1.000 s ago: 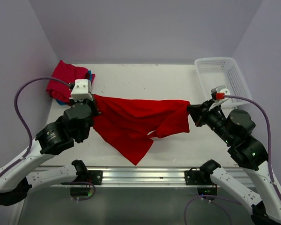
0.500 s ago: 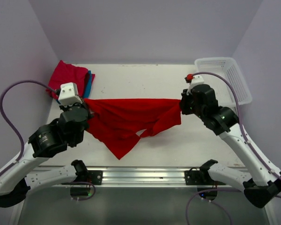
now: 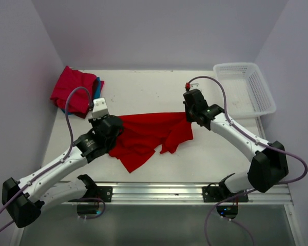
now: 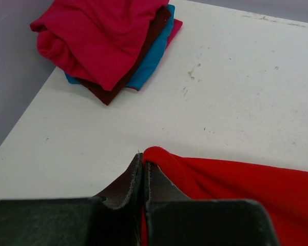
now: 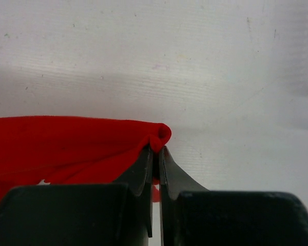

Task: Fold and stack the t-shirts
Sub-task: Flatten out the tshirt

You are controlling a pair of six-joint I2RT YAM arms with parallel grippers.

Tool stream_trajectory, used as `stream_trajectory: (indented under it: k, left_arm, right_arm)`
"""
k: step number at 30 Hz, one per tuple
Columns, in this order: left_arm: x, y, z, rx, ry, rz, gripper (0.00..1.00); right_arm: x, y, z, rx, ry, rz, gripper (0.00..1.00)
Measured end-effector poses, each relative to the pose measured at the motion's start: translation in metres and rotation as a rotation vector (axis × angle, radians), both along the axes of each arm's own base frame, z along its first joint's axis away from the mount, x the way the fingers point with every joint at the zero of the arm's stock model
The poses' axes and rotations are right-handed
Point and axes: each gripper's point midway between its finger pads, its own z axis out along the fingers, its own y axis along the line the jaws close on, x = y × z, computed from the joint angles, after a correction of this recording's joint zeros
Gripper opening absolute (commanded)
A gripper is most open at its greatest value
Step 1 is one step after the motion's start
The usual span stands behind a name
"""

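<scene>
1. The left gripper (image 4: 143, 165) and right gripper (image 5: 156, 148) each pinched an edge of the red t-shirt (image 3: 143, 134), which sagged onto the table (image 3: 143, 87).
2. The folded crimson t-shirt (image 3: 72, 88) and teal t-shirt (image 3: 97, 92) sat far-left and the basket (image 3: 245, 87) far-right, both well apart.

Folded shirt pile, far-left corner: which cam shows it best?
Left wrist: the pile is close and unobstructed, crimson-pink over a dark layer and teal-blue. Top external shows it small, with the left arm's cable crossing it. Right wrist doesn't show it.
</scene>
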Motion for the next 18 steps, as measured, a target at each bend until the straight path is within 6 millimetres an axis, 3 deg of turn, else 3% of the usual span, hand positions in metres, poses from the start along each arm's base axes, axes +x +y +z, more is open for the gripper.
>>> stream_trajectory:
  k: [6,11,18]
  left_arm:
    - [0.042,-0.01,-0.027,-0.019,0.044,-0.031,0.0]
    - [0.085,-0.027,-0.062,-0.026,0.12,-0.128,0.0]
    - [0.144,0.0,-0.082,-0.104,0.152,-0.112,0.0]
  right_arm:
    - [0.023,0.0,-0.019,-0.008,-0.004,-0.034,0.0]
    - [0.041,-0.008,-0.046,-0.022,0.029,-0.073,0.0]
    - [0.072,-0.017,-0.065,-0.02,0.06,-0.112,0.0]
